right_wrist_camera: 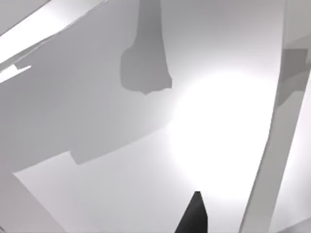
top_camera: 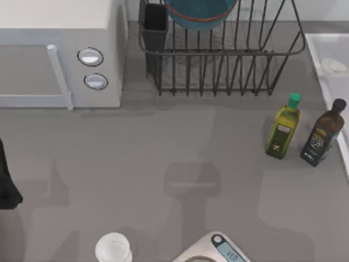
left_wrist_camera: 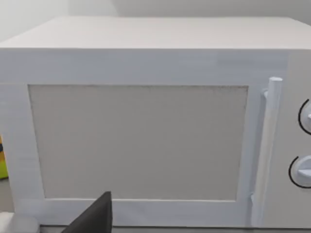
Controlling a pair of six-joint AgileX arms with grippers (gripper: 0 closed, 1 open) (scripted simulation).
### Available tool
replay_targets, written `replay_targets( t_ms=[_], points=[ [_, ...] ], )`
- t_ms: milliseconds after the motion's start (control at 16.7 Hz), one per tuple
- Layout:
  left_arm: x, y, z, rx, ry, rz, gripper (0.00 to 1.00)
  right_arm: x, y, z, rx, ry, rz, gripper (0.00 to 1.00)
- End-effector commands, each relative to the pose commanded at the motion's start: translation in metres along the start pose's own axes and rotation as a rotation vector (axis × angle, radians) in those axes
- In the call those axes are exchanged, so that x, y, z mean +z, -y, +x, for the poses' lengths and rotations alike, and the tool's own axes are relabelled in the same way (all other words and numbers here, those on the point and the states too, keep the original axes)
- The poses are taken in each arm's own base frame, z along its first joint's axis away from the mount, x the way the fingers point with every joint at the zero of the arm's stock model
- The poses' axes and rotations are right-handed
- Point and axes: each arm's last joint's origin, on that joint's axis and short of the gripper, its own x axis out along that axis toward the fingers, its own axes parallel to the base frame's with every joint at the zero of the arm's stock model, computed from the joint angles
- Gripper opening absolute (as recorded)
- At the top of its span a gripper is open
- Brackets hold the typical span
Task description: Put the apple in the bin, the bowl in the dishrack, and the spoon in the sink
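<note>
The blue bowl (top_camera: 200, 13) with its reddish rim rests in the black wire dishrack (top_camera: 218, 65) at the back middle. In the pale sink (top_camera: 326, 48) at the back right lies a small pale oval, the spoon (top_camera: 334, 66). The apple and the bin are out of view. My left arm (top_camera: 6, 185) is a dark shape at the table's left edge, and a dark tip of the left gripper (left_wrist_camera: 95, 216) pokes up in front of the microwave door. A dark tip of my right gripper (right_wrist_camera: 194, 214) shows against pale grey surfaces with a shadow on them.
A white microwave (top_camera: 60, 60) with two knobs fills the back left. A green-capped bottle (top_camera: 283, 128) and a dark bottle (top_camera: 323, 134) stand near the sink. A white cup (top_camera: 113, 249) and a grey scale (top_camera: 215, 252) sit at the front edge.
</note>
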Motion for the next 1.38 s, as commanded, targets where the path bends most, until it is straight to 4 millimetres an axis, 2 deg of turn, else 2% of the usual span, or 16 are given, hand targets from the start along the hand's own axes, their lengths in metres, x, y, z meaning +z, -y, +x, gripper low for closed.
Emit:
replay_targets(
  t_ms=[360, 1140, 1380],
  points=[
    [0.0, 0.0, 0.0, 0.0, 0.0, 0.0, 1.0, -0.0001, -0.0006, 0.0057, -0.013, 0.006, -0.001, 0.0],
    [0.0, 0.0, 0.0, 0.0, 0.0, 0.0, 1.0, -0.0001, -0.0006, 0.0057, -0.013, 0.006, -0.001, 0.98],
    [0.0, 0.0, 0.0, 0.0, 0.0, 0.0, 1.0, -0.0001, -0.0006, 0.0057, -0.013, 0.006, -0.001, 1.0]
  ],
)
